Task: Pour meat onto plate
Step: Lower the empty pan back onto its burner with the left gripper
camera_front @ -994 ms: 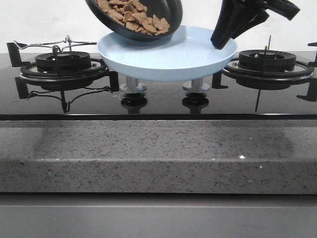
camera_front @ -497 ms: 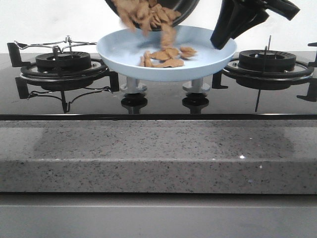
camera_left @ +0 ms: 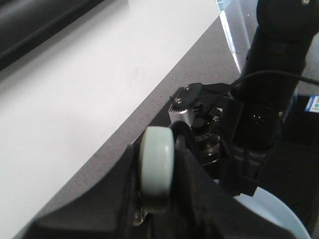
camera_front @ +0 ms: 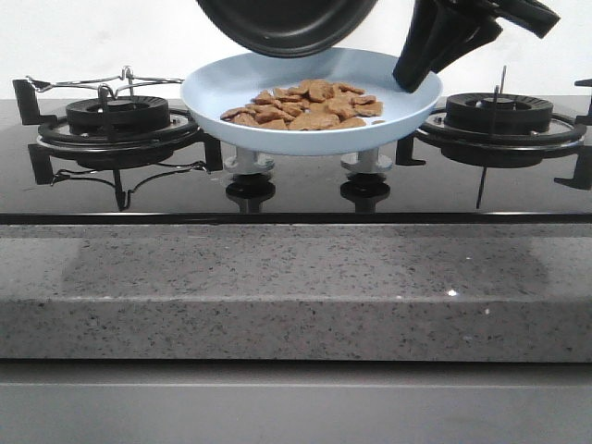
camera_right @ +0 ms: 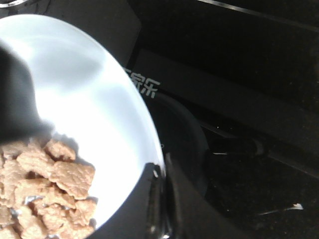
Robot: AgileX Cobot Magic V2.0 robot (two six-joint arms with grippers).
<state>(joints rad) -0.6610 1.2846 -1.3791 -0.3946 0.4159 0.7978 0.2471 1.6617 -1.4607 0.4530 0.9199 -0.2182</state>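
The pale-blue plate point(camera_front: 222, 88) hangs level above the hob, between the two burners. My right gripper point(camera_front: 412, 79) is shut on its right rim; the right wrist view shows the jaws point(camera_right: 162, 167) pinching the rim of the plate point(camera_right: 94, 99). The meat point(camera_front: 305, 104) lies heaped on the plate and also shows in the right wrist view point(camera_right: 45, 194). The black frying pan point(camera_front: 287, 23) is tipped steeply above the plate's far side, its inside facing me. My left gripper point(camera_left: 157, 149) is shut on the pan's pale handle point(camera_left: 155, 174).
Black burner grates stand left point(camera_front: 116, 120) and right point(camera_front: 499, 116) of the plate. Two hob knobs point(camera_front: 250, 171) point(camera_front: 365, 166) sit under it. The speckled stone counter edge point(camera_front: 296, 287) runs along the front. The right arm point(camera_left: 269, 99) is close to the left wrist.
The pan has tipped further and risen. The meat has slid out of it and now lies on the plate. The plate and right gripper have stayed put.
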